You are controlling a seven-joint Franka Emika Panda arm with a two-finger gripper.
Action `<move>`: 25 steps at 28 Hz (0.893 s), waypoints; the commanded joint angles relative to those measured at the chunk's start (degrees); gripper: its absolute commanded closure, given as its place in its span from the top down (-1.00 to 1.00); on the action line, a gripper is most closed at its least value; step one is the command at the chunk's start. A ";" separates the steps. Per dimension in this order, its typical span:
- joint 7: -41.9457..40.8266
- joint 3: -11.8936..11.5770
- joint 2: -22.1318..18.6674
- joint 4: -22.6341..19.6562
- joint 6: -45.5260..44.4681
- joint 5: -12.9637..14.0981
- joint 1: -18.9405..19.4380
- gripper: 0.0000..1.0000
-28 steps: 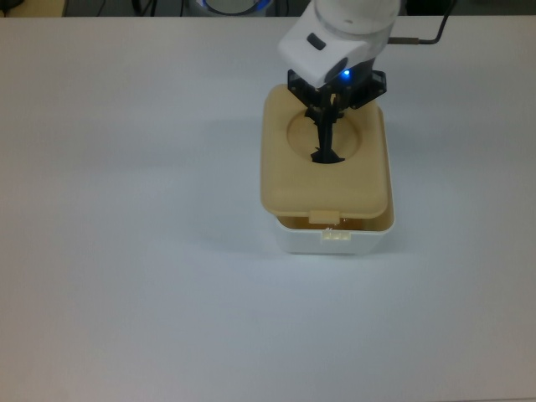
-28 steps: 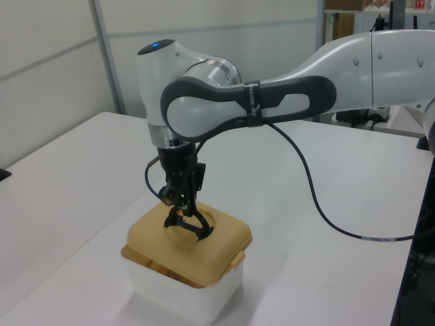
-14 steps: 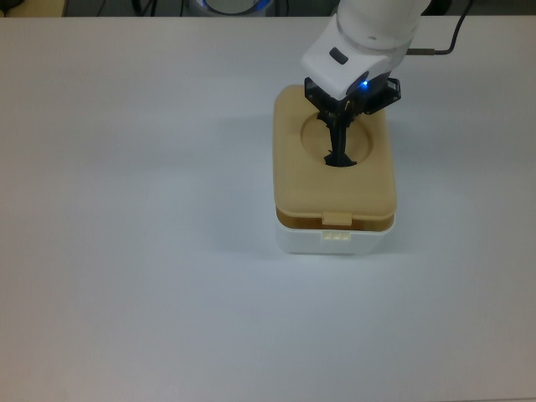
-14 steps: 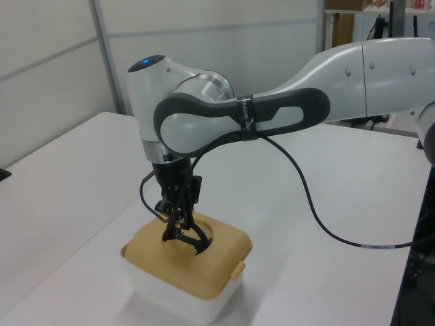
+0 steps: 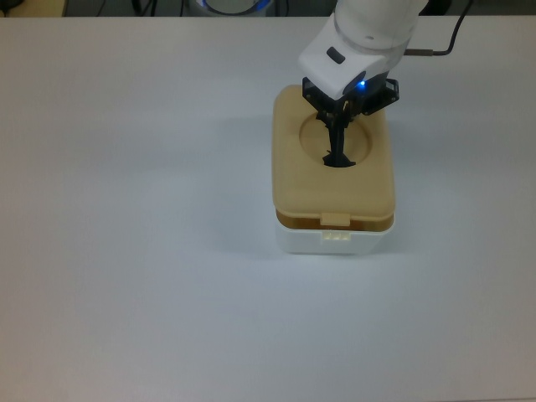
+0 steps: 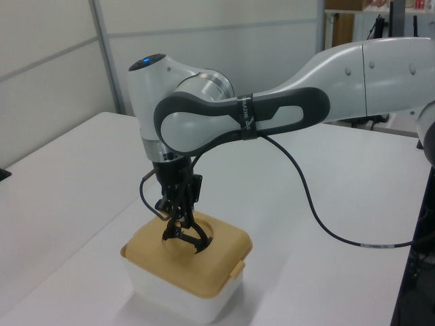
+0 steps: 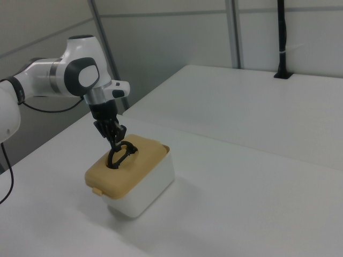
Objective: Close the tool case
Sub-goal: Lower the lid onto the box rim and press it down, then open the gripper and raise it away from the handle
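Note:
The tool case is a white tub (image 5: 335, 242) with a tan lid (image 5: 335, 182) lying flat on top of it, right of centre in the top view. A black handle (image 5: 339, 158) stands up in the lid's round recess. My gripper (image 5: 337, 134) comes down from above and is shut on that handle. The lid's latch tab (image 5: 337, 219) hangs over the tub's front wall. From the left view I see the lid (image 6: 197, 270), the tub (image 6: 170, 300) and the gripper (image 6: 179, 217) on the handle (image 6: 194, 240). In the right view the gripper (image 7: 116, 143) holds the handle (image 7: 121, 153) above the lid (image 7: 138, 166).
The case stands on a white table (image 5: 126, 209). A black cable (image 6: 312, 197) loops down from the arm at the left view's right. A black post (image 7: 281, 37) rises at the table's far edge in the right view. Wall panels stand behind the table.
The lid was tilted up and offset toward the top view's left a second ago; it has come down flat on the tub, with a gap still showing at the front. The gripper followed it down and right.

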 commanded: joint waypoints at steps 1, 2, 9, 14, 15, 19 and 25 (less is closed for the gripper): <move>1.80 -0.58 -0.31 0.60 0.03 -0.46 -0.08 1.00; 1.89 -0.58 -0.39 0.60 0.03 -0.73 -0.08 1.00; 1.89 -0.67 -0.75 0.60 -0.23 -1.08 -0.25 1.00; 1.80 -0.67 -1.45 0.60 -0.67 -1.61 -0.25 1.00; 1.80 -0.67 -1.80 0.60 -0.76 -1.78 -0.25 1.00; 1.36 -0.67 -3.82 0.25 -0.93 -1.96 -0.78 1.00; -1.88 -0.67 -5.93 0.07 -3.57 -2.05 -2.18 1.00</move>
